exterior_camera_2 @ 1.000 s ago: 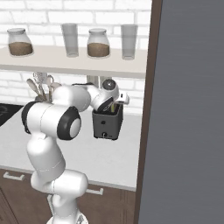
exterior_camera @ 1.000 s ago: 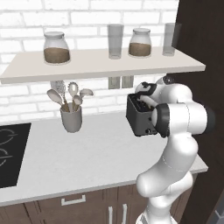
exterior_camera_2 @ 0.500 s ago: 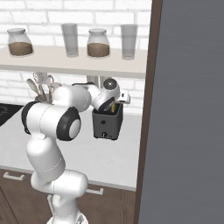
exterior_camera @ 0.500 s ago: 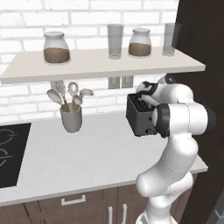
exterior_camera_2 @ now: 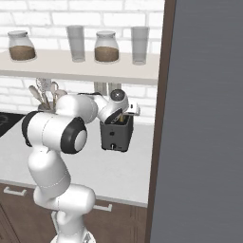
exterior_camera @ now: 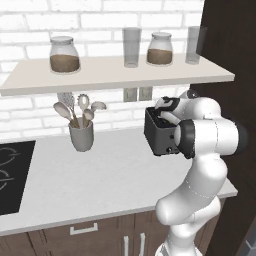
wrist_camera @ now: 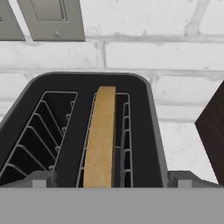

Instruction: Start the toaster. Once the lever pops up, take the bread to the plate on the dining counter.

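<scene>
Directly below the pincer (exterior_camera_2: 124,114) sits the toaster (exterior_camera: 159,134), a black box standing on the pale counter (exterior_camera: 100,175) near the brick wall, just left of the dark tall cabinet (exterior_camera: 235,60). In the left base view the robot's white hand covers the toaster's top right part; in the right base view the hand leans over the top of the toaster (exterior_camera_2: 115,134), whose small knobs show low on its front.

From the hand view the toaster (wrist_camera: 83,92) lies right under the camera, its two slots open upward. The bread (wrist_camera: 100,135) stands on edge in the right-hand slot, a tan slice reaching along nearly the whole slot; the left-hand slot holds just its wire guides. The pincer's two tips (wrist_camera: 41,178) rise at the bottom of that view, one at each lower corner of the toaster, well apart, so the pincer stands open and holds nothing. The bread lies between the two tips and beyond them, untouched.

A grey utensil cup (exterior_camera: 82,136) with spoons stands on the counter well left of the toaster. On the shelf (exterior_camera: 115,75) above are two jars (exterior_camera: 64,54) with brown contents and two glasses (exterior_camera: 132,47). A black hob (exterior_camera: 12,175) lies at the counter's far left.
</scene>
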Motion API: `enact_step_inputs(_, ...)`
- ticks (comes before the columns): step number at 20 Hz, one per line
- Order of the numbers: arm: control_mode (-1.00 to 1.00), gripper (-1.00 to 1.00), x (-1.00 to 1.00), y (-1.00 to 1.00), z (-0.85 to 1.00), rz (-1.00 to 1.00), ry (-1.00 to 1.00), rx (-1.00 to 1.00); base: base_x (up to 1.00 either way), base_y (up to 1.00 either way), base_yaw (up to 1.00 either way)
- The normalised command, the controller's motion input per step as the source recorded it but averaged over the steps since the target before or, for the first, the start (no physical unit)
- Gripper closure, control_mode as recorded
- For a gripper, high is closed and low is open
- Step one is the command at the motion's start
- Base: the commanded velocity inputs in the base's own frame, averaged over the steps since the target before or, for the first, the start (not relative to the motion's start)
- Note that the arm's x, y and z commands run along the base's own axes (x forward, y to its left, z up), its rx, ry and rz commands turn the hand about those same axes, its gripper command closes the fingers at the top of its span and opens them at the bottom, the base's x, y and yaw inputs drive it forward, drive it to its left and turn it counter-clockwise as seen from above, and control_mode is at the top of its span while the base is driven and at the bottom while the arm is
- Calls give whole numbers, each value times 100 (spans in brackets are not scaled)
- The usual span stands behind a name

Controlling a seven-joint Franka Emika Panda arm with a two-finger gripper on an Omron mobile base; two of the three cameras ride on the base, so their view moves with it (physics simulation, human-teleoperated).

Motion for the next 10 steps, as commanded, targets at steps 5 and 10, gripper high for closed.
enact_step_inputs(5, -100, -100, 0, 0, -1, 0, -2, 0, 0, 0, 0)
enact_step_inputs(10, -100, 100, 0, 0, 0, 0, -4, 0, 0, 0, 0)
